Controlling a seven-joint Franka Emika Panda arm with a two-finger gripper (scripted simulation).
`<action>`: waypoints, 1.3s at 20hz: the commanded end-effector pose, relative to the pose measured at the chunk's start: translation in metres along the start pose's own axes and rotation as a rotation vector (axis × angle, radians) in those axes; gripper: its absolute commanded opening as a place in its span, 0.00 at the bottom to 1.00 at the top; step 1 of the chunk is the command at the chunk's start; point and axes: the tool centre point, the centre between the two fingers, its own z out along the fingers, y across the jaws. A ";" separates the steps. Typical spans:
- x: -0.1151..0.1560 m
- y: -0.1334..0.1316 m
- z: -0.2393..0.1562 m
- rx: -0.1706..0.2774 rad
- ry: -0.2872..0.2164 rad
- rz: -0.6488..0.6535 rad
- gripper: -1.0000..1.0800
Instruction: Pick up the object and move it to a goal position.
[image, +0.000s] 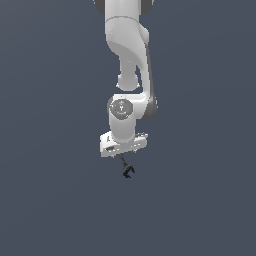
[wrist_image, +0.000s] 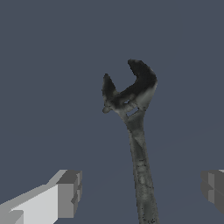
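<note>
The object is a small dark wrench-like tool (image: 127, 168) with a thin grey-olive shaft and a black forked head. In the exterior view it sits just below the white arm's hand. In the wrist view the tool (wrist_image: 139, 144) runs lengthwise between the two fingers, with its forked head pointing away from the hand. My gripper (wrist_image: 141, 190) is open. One grey fingertip (wrist_image: 68, 193) and the other (wrist_image: 213, 187) stand well apart on either side of the shaft, and neither touches it. In the exterior view the gripper (image: 122, 154) is directly over the shaft end.
A plain dark blue-grey surface (image: 200, 200) fills both views. The white arm (image: 127, 60) comes down from the top of the exterior view. No goal marker or other object shows.
</note>
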 end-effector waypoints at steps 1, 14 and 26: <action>0.000 0.000 0.003 0.000 0.000 0.000 0.96; 0.000 0.000 0.050 0.000 0.002 -0.005 0.96; 0.001 0.000 0.050 0.000 0.002 -0.005 0.00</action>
